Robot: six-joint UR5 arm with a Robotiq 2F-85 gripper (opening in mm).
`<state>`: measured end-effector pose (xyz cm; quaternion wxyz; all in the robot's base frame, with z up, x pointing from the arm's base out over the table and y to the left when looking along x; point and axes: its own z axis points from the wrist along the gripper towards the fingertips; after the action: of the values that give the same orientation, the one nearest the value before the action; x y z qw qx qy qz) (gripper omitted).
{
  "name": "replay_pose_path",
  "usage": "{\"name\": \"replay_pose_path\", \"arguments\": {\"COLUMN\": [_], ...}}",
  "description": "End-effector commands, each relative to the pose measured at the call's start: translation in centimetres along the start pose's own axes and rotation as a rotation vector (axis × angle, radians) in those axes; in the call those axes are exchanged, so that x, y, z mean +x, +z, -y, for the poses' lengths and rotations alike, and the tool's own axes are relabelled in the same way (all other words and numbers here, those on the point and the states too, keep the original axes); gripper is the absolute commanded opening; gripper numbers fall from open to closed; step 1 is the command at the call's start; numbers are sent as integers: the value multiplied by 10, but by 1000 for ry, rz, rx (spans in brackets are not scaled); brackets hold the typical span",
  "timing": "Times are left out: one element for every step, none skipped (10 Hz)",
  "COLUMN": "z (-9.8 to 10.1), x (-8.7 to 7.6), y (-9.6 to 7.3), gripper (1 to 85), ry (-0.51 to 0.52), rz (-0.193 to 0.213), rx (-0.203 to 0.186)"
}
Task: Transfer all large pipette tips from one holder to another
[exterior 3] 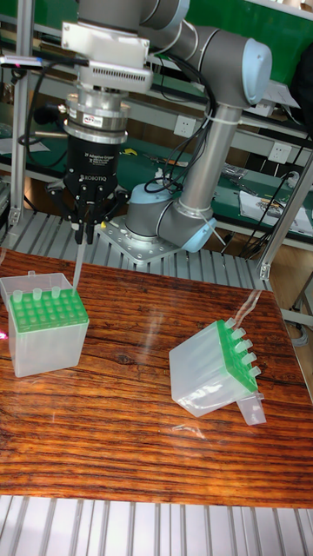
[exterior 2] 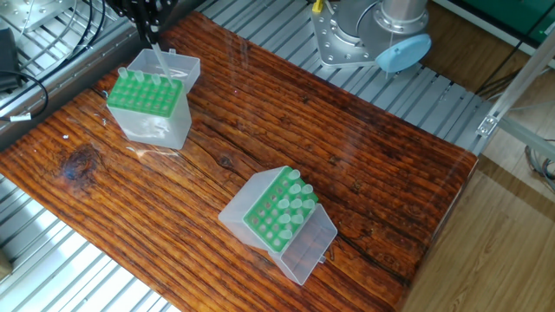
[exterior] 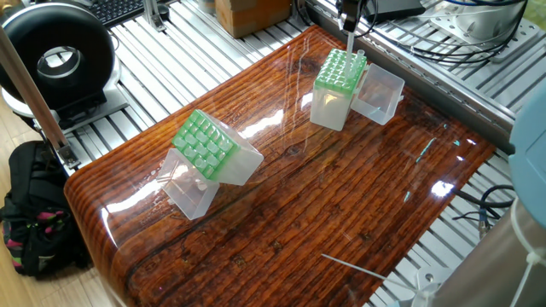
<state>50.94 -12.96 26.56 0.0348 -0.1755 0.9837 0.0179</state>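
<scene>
Hand (exterior 3: 84, 233) is clamped on one slim clear plastic pipette tip (exterior 3: 77, 263) right above the upright green-topped holder box (exterior 3: 43, 323), so I'd guess next is lowering it straight into an open hole.

Grey arm (exterior 3: 202, 104), pale blue caps, black wrist.

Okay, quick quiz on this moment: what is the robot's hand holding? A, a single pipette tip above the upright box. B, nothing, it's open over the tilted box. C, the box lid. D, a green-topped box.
A: the hand grips one slim pipette tip that hangs point down just above the back edge of the upright box, far from the tilted box.
</scene>
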Motion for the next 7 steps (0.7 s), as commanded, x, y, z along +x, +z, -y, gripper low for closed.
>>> {"name": "replay_pose_path", "arguments": {"z": [-5, -5, -4, -1, 0, 0, 0], "x": [1, 1, 2, 4, 4, 4, 2], "y": [3, 3, 4, 4, 4, 4, 3], "gripper": [240, 300, 320, 340, 343, 343, 343], "ry": [-15, -29, -40, -50, -52, -52, -52], "rz": [-10, -10, -14, -22, -24, -24, -24], "rx": [-22, -25, -24, -12, -6, -6, -6]}}
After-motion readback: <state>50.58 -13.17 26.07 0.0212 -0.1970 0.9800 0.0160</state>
